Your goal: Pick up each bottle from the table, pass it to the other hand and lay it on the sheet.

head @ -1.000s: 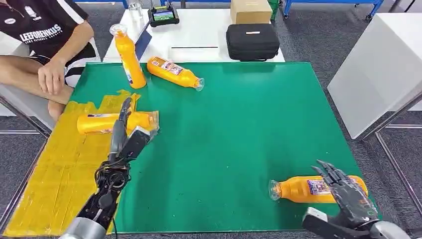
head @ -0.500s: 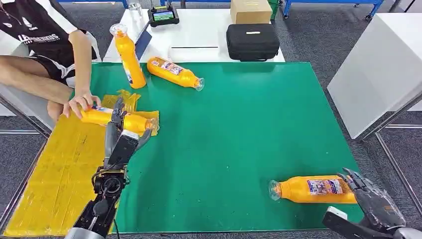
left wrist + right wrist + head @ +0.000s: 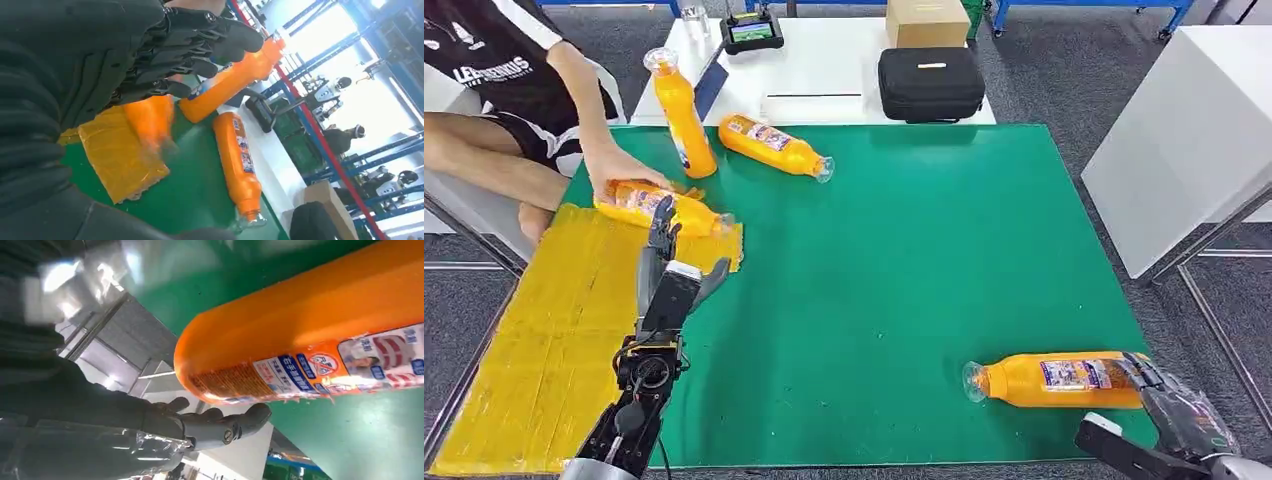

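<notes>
Several orange bottles are out. One lies on the green mat at the near right (image 3: pixel 1064 380), and its base end fills much of the right wrist view (image 3: pixel 310 345). My right hand (image 3: pixel 1179 412) sits just past that base with fingers (image 3: pixel 215 427) spread and off the bottle. My left hand (image 3: pixel 669 268) is open, fingers up, over the yellow sheet's (image 3: pixel 554 330) inner edge. Just beyond it a person's hand (image 3: pixel 619 165) holds a bottle (image 3: pixel 664 208) at the sheet's far corner, blurred in the left wrist view (image 3: pixel 150 120).
An upright bottle (image 3: pixel 682 115) and a lying bottle (image 3: pixel 774 145) stand at the mat's (image 3: pixel 904 260) far left. Behind is a white table with a black case (image 3: pixel 931 84) and a cardboard box (image 3: pixel 927 20). The person sits at the far left.
The person reached in, took the bottle on the sheet and shifted it farther away. My left hand drew back slightly. My right hand slid off the near-right bottle toward the table corner.
</notes>
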### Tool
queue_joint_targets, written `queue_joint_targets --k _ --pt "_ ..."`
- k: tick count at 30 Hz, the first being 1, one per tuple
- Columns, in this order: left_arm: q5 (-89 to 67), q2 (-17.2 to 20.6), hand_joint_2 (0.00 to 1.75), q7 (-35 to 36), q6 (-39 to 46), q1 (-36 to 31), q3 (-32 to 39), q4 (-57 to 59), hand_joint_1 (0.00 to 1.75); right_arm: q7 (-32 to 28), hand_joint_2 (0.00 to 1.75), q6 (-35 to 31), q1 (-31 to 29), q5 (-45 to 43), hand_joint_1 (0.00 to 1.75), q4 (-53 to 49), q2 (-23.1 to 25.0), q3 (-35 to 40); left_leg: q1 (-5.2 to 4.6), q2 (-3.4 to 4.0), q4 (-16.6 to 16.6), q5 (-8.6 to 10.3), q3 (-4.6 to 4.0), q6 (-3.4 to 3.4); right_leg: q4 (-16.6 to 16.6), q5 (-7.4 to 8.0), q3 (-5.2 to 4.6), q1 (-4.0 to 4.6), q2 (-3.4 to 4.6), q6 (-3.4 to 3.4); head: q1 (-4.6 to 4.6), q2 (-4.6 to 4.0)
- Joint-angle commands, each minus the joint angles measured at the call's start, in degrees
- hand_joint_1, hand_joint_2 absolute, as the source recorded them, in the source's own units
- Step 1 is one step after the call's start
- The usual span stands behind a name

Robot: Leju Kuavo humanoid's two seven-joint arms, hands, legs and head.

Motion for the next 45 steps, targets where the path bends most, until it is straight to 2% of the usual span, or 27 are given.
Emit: queue_joint_targets --k 1,10,17,19,24,25,26,27,30,36,38,39,41,42,43,44,45 --pt "1.5 0.0 1.75 0.0 0.5 -0.8 -0.2 2.5 0.0 1.9 1.75 -5.2 -7.6 1.0 0.0 12.8 0.4 8.4 0.15 0.19 -0.1 -0.08 0.25 -0.22 -0.2 0.02 0.28 0.14 0.11 -0.04 0.02 0.0" --pt "1.3 -0.4 1.75 1.2 0.6 -0.2 0.3 2.9 0.0 3.3 1.75 -7.9 -8.0 1.7 0.0 13.3 0.4 9.8 0.12 0.04 0.0 -0.07 0.24 -0.22 -0.1 -0.05 0.27 0.11 -0.02 -0.04 0.02 0.0" --pt "1.9 -0.6 1.75 0.3 2.1 0.4 0.7 4.5 0.0 5.1 1.75 -11.4 -12.8 3.3 0.0 21.0 -1.0 14.2 0.11 0.17 -0.1 -0.04 0.21 -0.17 -0.1 0.02 0.23 0.1 0.09 -0.03 0.02 0.0" --pt "2.2 -0.5 1.75 0.1 2.1 0.4 1.0 4.5 0.0 5.5 1.75 -11.0 -13.8 3.3 0.0 22.9 -1.5 15.7 0.13 0.19 -0.1 -0.05 0.25 -0.21 -0.2 0.02 0.26 0.12 0.1 -0.03 0.02 0.0" --pt "2.1 -0.7 1.75 0.2 2.2 -0.5 0.9 5.3 0.0 8.5 1.75 -4.5 -14.8 2.3 0.02 27.4 -3.2 18.9 0.13 0.06 0.0 -0.03 0.21 -0.15 -0.1 0.01 0.26 0.13 0.01 -0.03 0.02 0.0" --pt "2.1 -0.7 1.75 0.3 2.2 -0.7 0.8 5.4 0.0 8.8 1.75 -3.7 -15.0 2.2 0.91 28.3 -3.4 19.2 0.17 0.1 0.0 -0.06 0.3 -0.23 -0.2 -0.01 0.35 0.17 0.01 -0.04 0.02 0.0" --pt "2.0 -0.8 1.75 0.4 2.6 -1.1 0.8 6.0 0.0 9.3 1.75 -2.5 -15.6 1.8 1.61 30.0 -3.7 20.1 0.12 0.07 0.0 -0.03 0.3 -0.15 -0.1 0.0 0.33 0.13 -0.01 -0.02 0.0 0.0" --pt "2.1 -0.9 1.75 0.4 2.8 -1.3 0.8 6.2 0.0 9.6 1.75 -1.8 -16.4 1.6 1.71 31.8 -3.8 20.7 0.1 0.1 0.0 0.0 0.3 -0.09 -0.1 0.02 0.31 0.11 0.06 -0.01 0.02 0.0" --pt "2.1 -1.0 1.75 0.3 2.9 -1.2 0.6 5.7 0.0 9.7 1.75 -0.7 -18.4 0.7 1.75 36.1 -4.2 22.2 0.15 0.27 0.0 -0.04 0.52 -0.12 -0.2 0.05 0.51 0.18 0.15 -0.02 0.04 0.0" --pt "2.4 -0.9 1.75 0.4 2.9 -0.9 0.6 4.3 0.0 10.2 1.75 -1.1 -17.8 -1.8 1.75 35.0 -4.6 22.8 0.16 0.19 0.0 -0.01 0.85 -0.11 -0.3 0.08 0.91 0.21 0.09 0.05 0.04 0.0" --pt "2.2 -0.8 1.75 0.5 2.9 -0.5 0.8 3.6 0.0 10.1 1.75 -5.1 -18.1 -1.8 1.75 33.8 -3.6 22.4 0.22 0.11 0.0 0.01 0.85 -0.27 -0.4 0.1 0.97 0.25 -0.05 0.03 0.04 0.0" --pt "2.2 -0.8 1.75 0.6 2.9 0.0 0.9 3.1 0.0 9.5 1.75 -8.0 -18.3 -2.0 1.75 32.8 -2.7 21.8 0.15 0.21 0.0 -0.01 1.02 -0.09 -0.4 0.09 1.11 0.2 0.12 0.05 0.02 0.0" --pt "2.0 -0.9 1.75 0.5 2.4 1.5 1.2 1.3 0.0 7.7 1.75 -14.1 -18.5 -3.1 1.75 29.4 0.5 19.5 0.17 0.23 0.0 -0.01 1.03 -0.14 -0.4 0.1 1.13 0.21 0.13 0.04 0.04 0.0" --pt "2.0 -1.0 1.75 0.5 2.1 2.1 1.3 0.4 0.0 8.5 1.75 -15.2 -18.5 -3.3 1.75 27.6 1.7 18.5 0.13 0.32 0.0 -0.02 1.01 -0.1 -0.4 0.13 1.09 0.17 0.24 0.06 0.04 0.0" --pt "1.8 -1.4 1.75 0.6 1.3 3.6 1.2 -1.2 0.0 11.4 1.75 -21.7 -19.0 -4.0 1.75 24.8 6.3 14.3 0.25 0.33 0.0 -0.03 0.89 -0.37 -0.4 0.14 0.99 0.27 0.17 -0.01 0.04 0.0" --pt "1.6 -1.5 1.75 0.6 1.3 4.1 1.1 -1.7 0.0 12.3 1.75 -21.5 -19.4 -3.2 1.75 24.1 6.9 14.9 0.16 0.46 0.0 -0.05 0.92 -0.18 -0.3 0.16 1.05 0.19 0.37 0.06 0.04 0.0" --pt "1.4 -1.6 1.75 0.9 0.7 4.6 0.7 -2.3 0.0 12.2 1.75 -22.9 -19.2 -4.5 1.75 22.4 8.6 13.6 0.2 0.69 0.0 -0.09 0.88 -0.3 -0.4 0.21 0.96 0.21 0.56 0.03 0.02 0.0"
